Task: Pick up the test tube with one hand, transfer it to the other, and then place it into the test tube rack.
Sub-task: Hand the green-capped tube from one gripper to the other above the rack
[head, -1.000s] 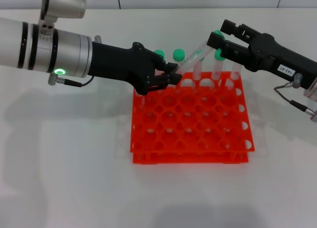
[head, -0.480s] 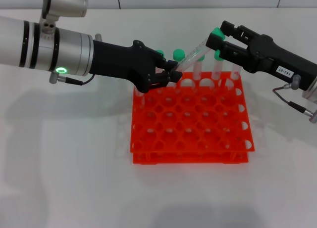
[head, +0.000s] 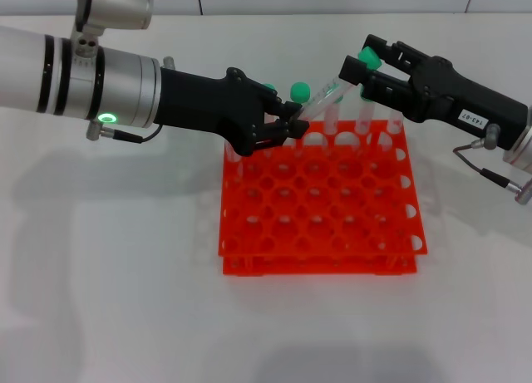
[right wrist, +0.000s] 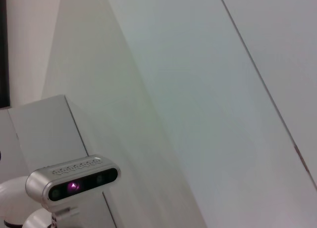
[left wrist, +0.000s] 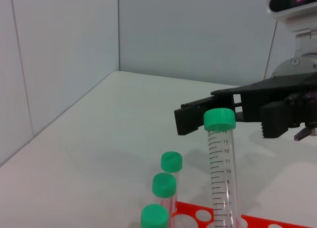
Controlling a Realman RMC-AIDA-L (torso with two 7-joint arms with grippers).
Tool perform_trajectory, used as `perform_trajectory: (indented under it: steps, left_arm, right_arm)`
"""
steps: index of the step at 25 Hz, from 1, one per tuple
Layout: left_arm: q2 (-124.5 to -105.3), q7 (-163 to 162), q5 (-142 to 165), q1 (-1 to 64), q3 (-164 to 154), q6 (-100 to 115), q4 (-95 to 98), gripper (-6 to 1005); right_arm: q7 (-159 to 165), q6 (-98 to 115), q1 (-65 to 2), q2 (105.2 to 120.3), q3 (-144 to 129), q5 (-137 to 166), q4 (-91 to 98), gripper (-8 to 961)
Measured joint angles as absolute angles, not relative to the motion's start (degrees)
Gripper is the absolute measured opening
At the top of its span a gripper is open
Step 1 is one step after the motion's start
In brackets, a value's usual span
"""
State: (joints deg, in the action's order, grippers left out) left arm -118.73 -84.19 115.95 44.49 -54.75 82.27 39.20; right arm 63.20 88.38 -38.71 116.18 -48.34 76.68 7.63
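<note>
Head view: the left gripper (head: 287, 124), on the silver wrist with the green light, is closing its fingers on the lower end of the test tube (head: 322, 96), holding it tilted above the far row of the orange test tube rack (head: 320, 202) on the white bench (head: 108, 275). The right gripper (head: 364, 71), wearing a white label, is reaching in from the right, its fingers parted around the tube's green cap without clamping it. More capped tubes (head: 299, 91) are standing in the rack's far row.

Left wrist view: the test tube (left wrist: 221, 168) is rising upright, the right gripper (left wrist: 223, 114) spreading just behind its cap.

Right wrist view: only walls and a camera head (right wrist: 72, 182) are showing.
</note>
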Motion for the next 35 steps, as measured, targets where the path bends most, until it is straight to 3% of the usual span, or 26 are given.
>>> perform_trajectory:
  steps: [11, 22, 27, 30, 35]
  left_arm:
    - [-118.81, -83.7, 116.1, 45.0, -55.1, 82.3, 39.2, 346]
    - [-118.82, -83.7, 116.1, 45.1, -55.5, 82.2, 39.2, 358]
    - [-118.82, -83.6, 116.1, 45.1, -55.5, 82.2, 39.2, 364]
    - [-118.82, -83.6, 116.1, 45.1, -55.5, 82.1, 39.2, 367]
    - [-118.82, -84.3, 116.0, 44.9, -55.5, 81.1, 39.2, 373]
  right_arm:
    - [63.2, 88.3, -39.6, 116.18, -49.2, 76.7, 7.8, 770]
    - [62.7, 88.2, -40.2, 116.18, -49.3, 76.4, 7.6, 569]
    - [62.7, 88.1, -40.2, 116.18, -49.2, 76.4, 7.6, 334]
    - [62.7, 88.0, -40.2, 116.18, -49.2, 76.4, 7.5, 256]
    - [62.7, 87.7, -40.2, 116.18, -49.2, 76.4, 7.6, 256]
